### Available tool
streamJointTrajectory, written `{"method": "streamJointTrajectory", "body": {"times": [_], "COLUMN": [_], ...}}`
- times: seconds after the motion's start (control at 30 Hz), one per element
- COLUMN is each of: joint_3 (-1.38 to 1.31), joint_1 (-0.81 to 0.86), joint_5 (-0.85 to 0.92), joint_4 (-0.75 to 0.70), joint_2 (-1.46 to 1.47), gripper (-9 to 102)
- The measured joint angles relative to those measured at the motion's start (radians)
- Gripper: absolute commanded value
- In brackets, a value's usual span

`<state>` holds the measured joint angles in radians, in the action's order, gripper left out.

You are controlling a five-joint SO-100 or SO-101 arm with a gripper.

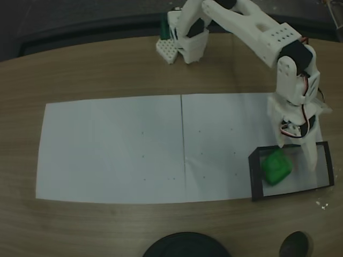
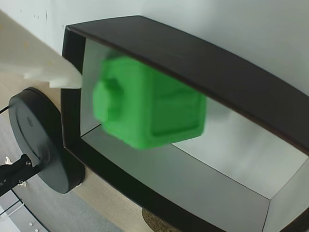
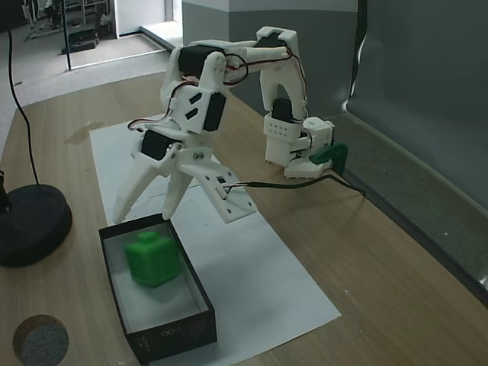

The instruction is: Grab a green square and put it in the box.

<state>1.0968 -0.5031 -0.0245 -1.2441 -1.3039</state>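
The green square [image 1: 276,167] lies inside the box [image 1: 255,179], toward its left end in this fixed view and tilted on the pale floor. The other fixed view shows the green square [image 3: 152,259] in the far half of the box [image 3: 171,335], knob up. My gripper [image 3: 143,216] stands open just above the box's far end, its fingers spread and holding nothing. From above, the gripper [image 1: 296,155] hangs over the box's right half, beside the block. In the wrist view the green square [image 2: 149,108] looks blurred within the black walls of the box [image 2: 193,53], and one white fingertip [image 2: 63,79] enters from the left.
The box sits on the right end of white paper sheets [image 1: 118,150] laid on the wooden table. A black round stand base [image 3: 30,225] and a small round coaster [image 3: 40,339] lie near the box. The arm's base [image 1: 187,37] is clamped at the table's far edge.
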Motion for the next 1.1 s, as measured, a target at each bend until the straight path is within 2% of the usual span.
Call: {"method": "streamJointTrajectory", "body": {"times": [0.23,0.53,0.83,1.1], "joint_3": [-0.015,0.061,0.538,0.988], "joint_1": [0.038,0.161,0.347,0.497], "joint_5": [-0.025,-0.041,-0.041,0.097], "joint_4": [-0.098,-0.319,-0.321,-0.241], "joint_2": [-0.058,-0.468,-1.152,-1.629], "gripper": [14,10,2,0]}}
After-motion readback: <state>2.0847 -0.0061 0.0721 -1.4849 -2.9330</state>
